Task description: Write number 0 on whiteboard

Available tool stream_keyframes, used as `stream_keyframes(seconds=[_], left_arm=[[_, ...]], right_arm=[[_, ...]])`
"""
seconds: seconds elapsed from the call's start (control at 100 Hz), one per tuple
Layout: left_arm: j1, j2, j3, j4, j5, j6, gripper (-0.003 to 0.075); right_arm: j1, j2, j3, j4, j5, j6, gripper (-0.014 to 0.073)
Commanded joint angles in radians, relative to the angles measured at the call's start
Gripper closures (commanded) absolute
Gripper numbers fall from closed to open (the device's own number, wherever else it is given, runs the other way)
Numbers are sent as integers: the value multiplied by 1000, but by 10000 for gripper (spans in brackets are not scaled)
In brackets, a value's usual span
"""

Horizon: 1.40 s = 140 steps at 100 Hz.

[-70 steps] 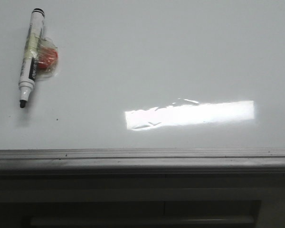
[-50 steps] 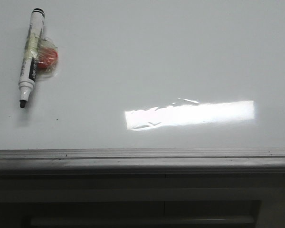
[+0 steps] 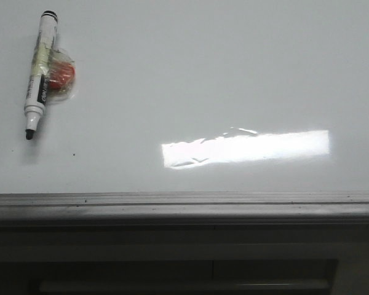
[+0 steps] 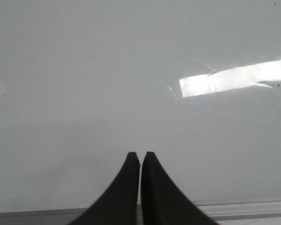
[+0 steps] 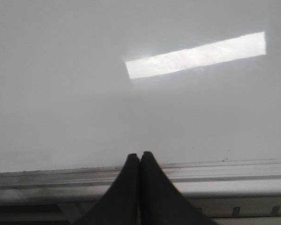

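The whiteboard (image 3: pixel 190 74) is seen in the front view as a large, glossy white surface that fills the upper part of the picture, bounded along its near side by a grey metal frame edge (image 3: pixel 184 200). No complete number 0 is visible on it; only a few thin, faint curved marks (image 3: pixel 240 131) are seen at the upper edge of a bright rectangular glare patch (image 3: pixel 246 148), and whether these are marker strokes or reflections cannot be determined. A small dark dot (image 3: pixel 74 154) is noted on the board to the lower left. A marker (image 3: pixel 39 74) with a white barrel and an uncapped black tip is laid flat on the board at its far left, tip pointing toward the near edge, with a red object wrapped in clear plastic (image 3: pixel 61 75) touching its right side. In the left wrist view, the left gripper (image 4: pixel 140 155) is shown above the white board (image 4: pixel 84 84) with its black jaws brought together, nothing held between them, and the glare patch (image 4: pixel 234 78) is seen beyond. In the right wrist view, the right gripper (image 5: pixel 140 155) is shown likewise with jaws pressed together and empty, positioned over the board's frame edge (image 5: pixel 225 171).
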Motion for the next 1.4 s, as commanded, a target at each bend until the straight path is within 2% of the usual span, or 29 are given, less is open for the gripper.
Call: stream_keyframes(seconds=[0.0, 0.07, 0.17, 0.34, 0.42, 0.48, 0.62, 0.75, 0.86, 0.97, 1.12, 1.18, 1.25, 1.3, 1.35, 1.39], left_arm=[[2, -27, 34, -5, -79, -6, 740], [2, -27, 34, -5, -79, -6, 740], [2, -27, 34, -5, -79, -6, 740], [2, -27, 34, 0, -79, -6, 740], [2, -27, 34, 17, -83, -6, 740], [2, -27, 34, 17, -97, -6, 740], [2, -27, 34, -153, -182, -6, 740], [2, -27, 32, -160, -197, -6, 740], [2, -27, 32, -402, -201, -15, 740], [2, -27, 32, -649, -260, -15, 740], [2, -27, 32, -843, -266, -15, 740], [2, -27, 32, -892, -254, -15, 740], [2, -27, 30, -919, -254, -15, 740], [2, -27, 26, -936, -254, -15, 740], [-4, -27, 15, -936, -234, -15, 740], [-9, -27, -2, -934, -206, 0, 740]], right_arm=[[-5, -19, 13, -20, -37, -1, 662], [-5, -19, 13, -54, -27, -1, 662], [-5, -19, 11, -244, 5, -3, 662], [-5, -19, 11, -418, 2, -3, 662], [-5, -19, 11, -560, -30, -3, 662], [-5, -19, 11, -600, -102, -3, 662], [-5, -19, 11, -599, -374, -3, 662], [-5, -19, 11, -572, -592, 32, 662], [-5, -19, 11, -555, -758, 68, 662], [-5, -19, 11, -546, -881, 127, 662], [-5, -19, 11, -546, -895, 276, 662], [-5, -19, 9, -543, -876, 276, 662], [-5, -19, -1, -449, -795, 319, 662], [-5, -19, -16, -306, -705, 403, 662], [-5, -19, -38, -201, -618, 415, 662], [-5, -19, -64, -188, -558, 415, 662]])
